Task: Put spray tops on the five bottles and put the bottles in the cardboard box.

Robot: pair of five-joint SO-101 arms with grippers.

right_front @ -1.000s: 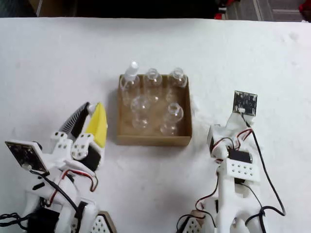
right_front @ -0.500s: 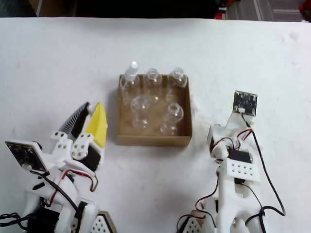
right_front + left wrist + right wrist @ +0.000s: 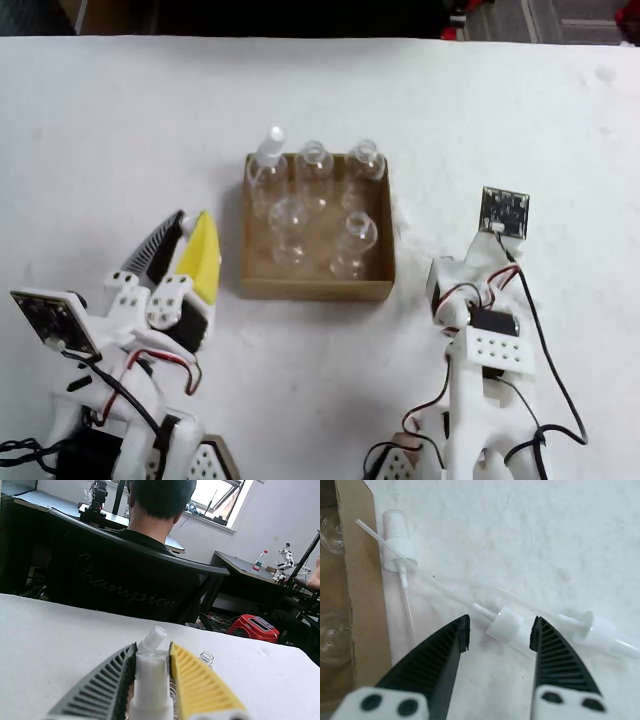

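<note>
Five clear bottles (image 3: 314,165) stand inside the cardboard box (image 3: 315,291) at mid-table. We count one capped bottle (image 3: 270,150) in the far corner on the left arm's side; the other four are open-necked. Beside the box, the left gripper (image 3: 152,647) is pressed together on a white spray top (image 3: 150,685). The right gripper (image 3: 500,627) hangs spread over the table (image 3: 530,540), just beside the box wall. Its jaws straddle a loose top (image 3: 506,624), with a second top (image 3: 395,537) by the cardboard and a third top (image 3: 600,627) on the outer side.

The danger, as we judge it, lies in the thin dip tubes, which cross beneath those jaws. A closing pinch could nip a neighbour's tube and drag it along, or skid the loose top away. Pressing a top onto a light bottle could also tip it against the others.

The held top's lower end is cut off at the frame edge. We cannot tell whether the clear tip above it is its own cap or the capped bottle beyond. From above, white tops on the white table are hard to make out.
</note>
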